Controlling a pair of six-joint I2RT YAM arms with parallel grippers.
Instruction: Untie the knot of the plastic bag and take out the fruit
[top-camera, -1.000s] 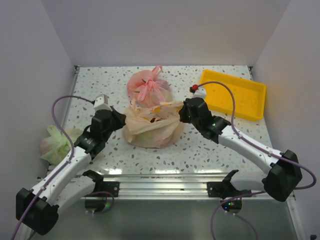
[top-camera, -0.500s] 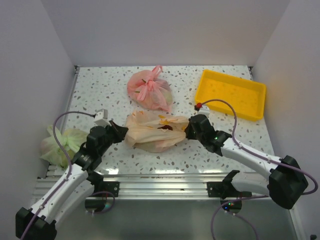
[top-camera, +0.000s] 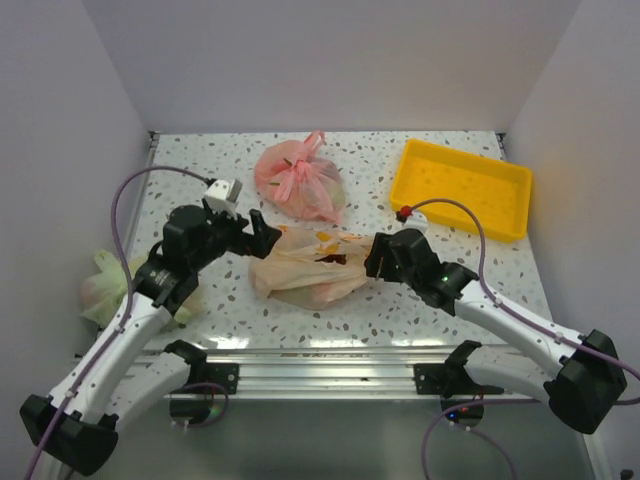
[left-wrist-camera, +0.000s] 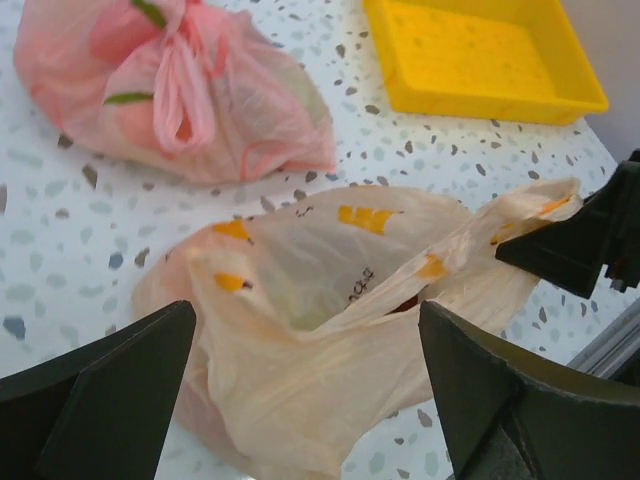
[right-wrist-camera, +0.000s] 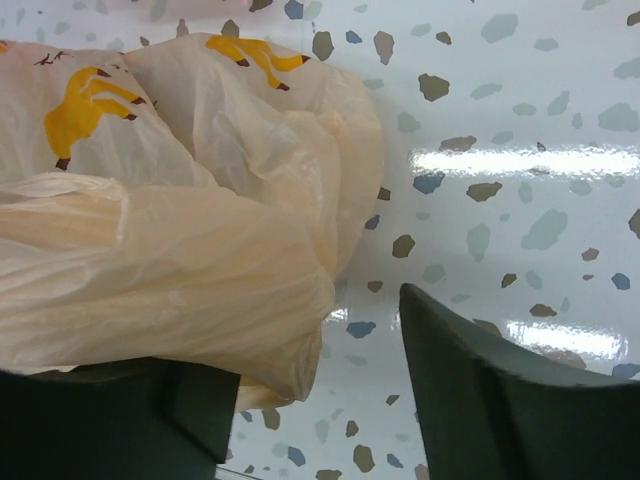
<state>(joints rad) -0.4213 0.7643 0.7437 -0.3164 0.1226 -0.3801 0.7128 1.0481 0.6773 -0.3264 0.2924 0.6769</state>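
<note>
The plastic bag (top-camera: 305, 268) lies slack on the table between my two grippers, its film printed with yellow marks (left-wrist-camera: 365, 216). My left gripper (top-camera: 258, 232) hovers at the bag's left end, open wide, and the film (left-wrist-camera: 330, 350) lies beyond its fingertips (left-wrist-camera: 110, 390). At the bag's right end my right gripper (top-camera: 375, 258) is open; film drapes over its left finger (right-wrist-camera: 110, 420) and bare table shows in the gap. No tied knot is in view on this bag. The fruit is mostly hidden; a dark red bit (top-camera: 336, 257) shows at the bag's mouth.
A knotted pink bag (top-camera: 300, 180) sits just behind the peach bag. The yellow tray (top-camera: 462, 188) stands at the back right. A pale green bag (top-camera: 115, 285) lies at the left edge, beside my left arm. White walls close in three sides.
Both grippers were shut on the bag's ends, stretching it sideways. Both have opened, the left one has risen and swung back, and the bag has sagged.
</note>
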